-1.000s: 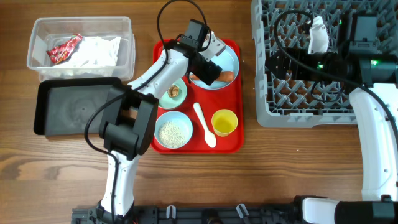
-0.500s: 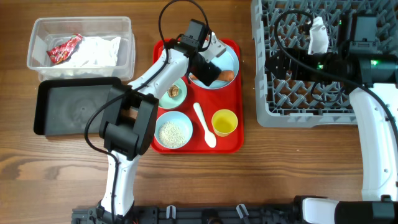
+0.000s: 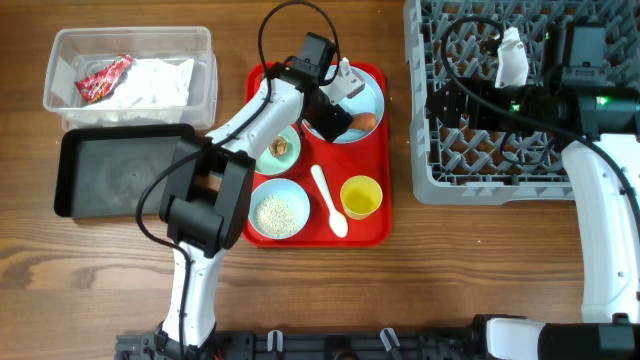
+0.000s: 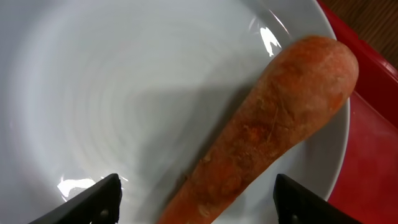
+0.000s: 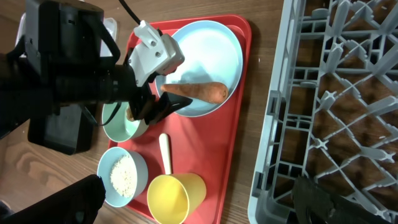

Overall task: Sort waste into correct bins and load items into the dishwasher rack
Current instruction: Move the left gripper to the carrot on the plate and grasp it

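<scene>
An orange carrot piece (image 3: 366,122) lies on the round light-blue plate (image 3: 368,92) on the red tray. My left gripper (image 3: 330,120) is open low over the plate. In the left wrist view its fingers (image 4: 196,205) straddle the carrot's (image 4: 267,130) near end. A pale-green bowl (image 3: 283,147) holds a brown lump. A light-blue bowl (image 3: 278,212) holds rice. A white spoon (image 3: 328,200) and a yellow cup (image 3: 361,196) lie on the tray. My right gripper (image 3: 445,105) is open and empty over the grey rack (image 3: 470,165).
A clear tub (image 3: 130,33) at the far left holds a red wrapper (image 3: 105,77) and a white napkin (image 3: 155,82). A black tray (image 3: 120,175) sits just in front of it. The red tray (image 3: 322,158) lies between the bins and the rack.
My left gripper has shifted slightly over the plate toward the carrot. The right arm has not moved.
</scene>
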